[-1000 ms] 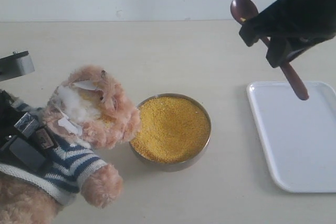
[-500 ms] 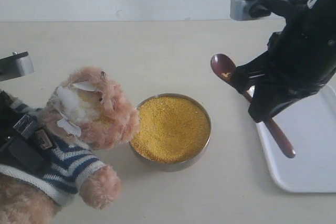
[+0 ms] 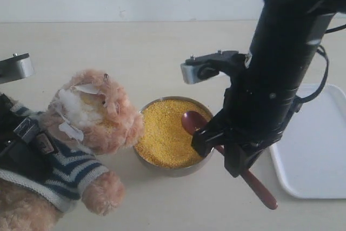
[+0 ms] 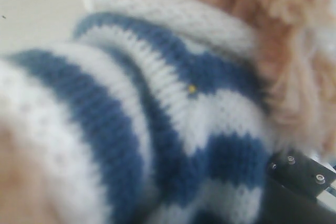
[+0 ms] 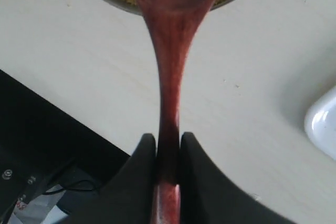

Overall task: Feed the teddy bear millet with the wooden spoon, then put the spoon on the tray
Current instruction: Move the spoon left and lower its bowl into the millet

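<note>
The right gripper (image 5: 168,148) pinches the wooden spoon (image 5: 169,72) by its slim handle, jaws pressed against either side. The spoon's oval end, with a few grains on it, sits over the right edge of the millet (image 3: 165,131). The handle tip juts past the metal bowl's (image 3: 162,167) rim over the bare table (image 3: 162,52). The tray (image 3: 316,155) lies just right of the arm, apart from the bowl. The teddy bear (image 3: 92,112) leans its head against the bowl's left rim. The left gripper (image 3: 24,152) is buried in the striped shirt, and its jaws cannot be made out. Open tabletop lies beyond the bowl.
</note>
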Controlling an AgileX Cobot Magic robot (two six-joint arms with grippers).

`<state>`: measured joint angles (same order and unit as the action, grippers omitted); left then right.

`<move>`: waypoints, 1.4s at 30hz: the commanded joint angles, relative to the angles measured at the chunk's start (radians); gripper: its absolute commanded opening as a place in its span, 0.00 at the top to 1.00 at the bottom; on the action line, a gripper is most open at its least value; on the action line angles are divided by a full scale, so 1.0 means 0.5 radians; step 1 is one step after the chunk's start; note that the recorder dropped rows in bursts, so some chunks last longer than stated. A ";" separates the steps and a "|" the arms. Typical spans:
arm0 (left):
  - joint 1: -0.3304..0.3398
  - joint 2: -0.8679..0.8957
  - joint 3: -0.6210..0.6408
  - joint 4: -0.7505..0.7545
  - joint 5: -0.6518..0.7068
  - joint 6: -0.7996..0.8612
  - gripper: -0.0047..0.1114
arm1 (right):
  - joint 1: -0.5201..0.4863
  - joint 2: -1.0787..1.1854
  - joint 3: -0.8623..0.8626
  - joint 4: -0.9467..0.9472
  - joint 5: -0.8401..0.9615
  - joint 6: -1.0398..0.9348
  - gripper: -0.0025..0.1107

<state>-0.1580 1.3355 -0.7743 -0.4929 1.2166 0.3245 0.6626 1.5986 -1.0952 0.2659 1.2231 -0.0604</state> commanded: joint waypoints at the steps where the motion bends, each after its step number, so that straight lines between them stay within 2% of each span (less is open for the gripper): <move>1: -0.008 -0.016 -0.014 -0.019 0.009 -0.004 0.93 | 0.037 0.104 -0.050 -0.057 -0.004 0.019 0.98; 6: -0.008 -0.016 -0.014 -0.019 0.009 -0.004 0.93 | 0.046 0.136 -0.159 -0.113 -0.004 0.063 0.98; 12: -0.008 -0.016 -0.014 -0.019 0.009 -0.004 0.93 | 0.152 0.178 -0.254 -0.295 -0.004 0.157 0.98; 24: -0.008 -0.016 -0.014 -0.019 0.009 -0.004 0.93 | 0.366 0.313 -0.291 -0.661 -0.004 0.287 0.98; 31: -0.008 -0.016 -0.014 -0.019 0.009 -0.004 0.93 | 0.390 0.313 -0.291 -0.953 -0.004 0.378 0.98; 39: -0.008 -0.016 -0.014 -0.019 0.009 -0.004 0.93 | 0.400 0.313 -0.291 -1.035 -0.004 0.348 0.98; 42: -0.008 -0.016 -0.014 -0.019 0.009 -0.004 0.93 | 0.486 0.313 -0.291 -1.039 -0.004 0.319 0.98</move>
<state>-0.1580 1.3355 -0.7743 -0.4929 1.2166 0.3245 0.8813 1.7575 -1.2340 -0.2473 1.2174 0.1099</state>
